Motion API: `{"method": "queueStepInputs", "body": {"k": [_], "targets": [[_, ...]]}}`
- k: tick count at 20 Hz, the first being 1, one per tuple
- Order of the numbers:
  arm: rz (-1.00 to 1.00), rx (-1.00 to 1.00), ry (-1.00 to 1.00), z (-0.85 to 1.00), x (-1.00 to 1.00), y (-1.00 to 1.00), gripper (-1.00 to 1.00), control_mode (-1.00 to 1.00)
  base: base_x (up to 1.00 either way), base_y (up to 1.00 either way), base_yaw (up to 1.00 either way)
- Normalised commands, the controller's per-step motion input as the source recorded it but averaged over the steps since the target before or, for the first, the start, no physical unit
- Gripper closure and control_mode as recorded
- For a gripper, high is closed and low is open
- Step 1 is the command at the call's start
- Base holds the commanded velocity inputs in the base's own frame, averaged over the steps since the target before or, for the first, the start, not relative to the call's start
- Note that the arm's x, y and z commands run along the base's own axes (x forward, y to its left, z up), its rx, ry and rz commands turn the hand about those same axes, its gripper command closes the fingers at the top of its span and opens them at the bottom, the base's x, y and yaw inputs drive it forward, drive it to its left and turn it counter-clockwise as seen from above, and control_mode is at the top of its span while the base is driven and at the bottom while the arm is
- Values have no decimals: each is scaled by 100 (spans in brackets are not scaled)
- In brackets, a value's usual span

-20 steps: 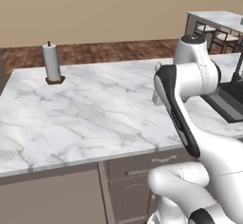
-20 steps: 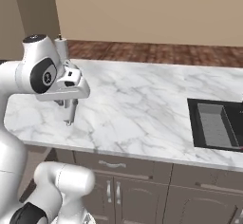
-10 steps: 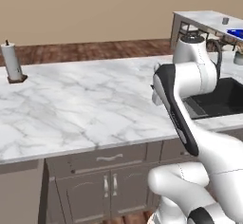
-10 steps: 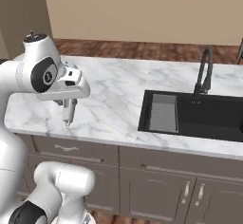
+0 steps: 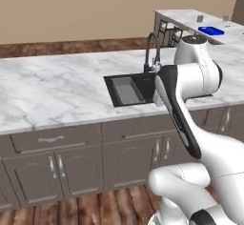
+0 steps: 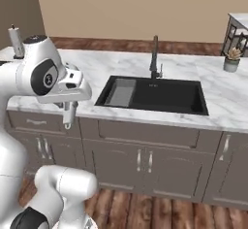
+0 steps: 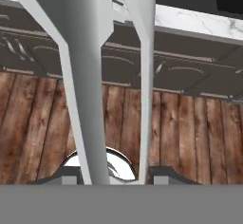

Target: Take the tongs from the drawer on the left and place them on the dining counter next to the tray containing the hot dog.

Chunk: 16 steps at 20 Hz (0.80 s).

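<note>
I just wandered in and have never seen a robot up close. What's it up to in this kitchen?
The white robot arm is holding a pair of slim metal tongs in its gripper, with the tongs hanging down in front of the cabinets. It stands at the marble counter with the dark sink. The tongs belong beside the blue tray on the dining counter, which is off in the far corner, so they are not yet delivered.
</note>
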Motion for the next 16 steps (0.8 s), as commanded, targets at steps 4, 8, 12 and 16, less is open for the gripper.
{"method": "queueStepInputs", "body": {"k": [4,8,12,16], "targets": [[0,0,0,0,0,0,100,100,-24,-100,-5],[0,0,0,0,0,0,100,100,-9,-100,-6],[0,0,0,0,0,0,100,100,-9,-100,-7],[0,0,0,0,0,0,100,100,-23,-100,-9]]}}
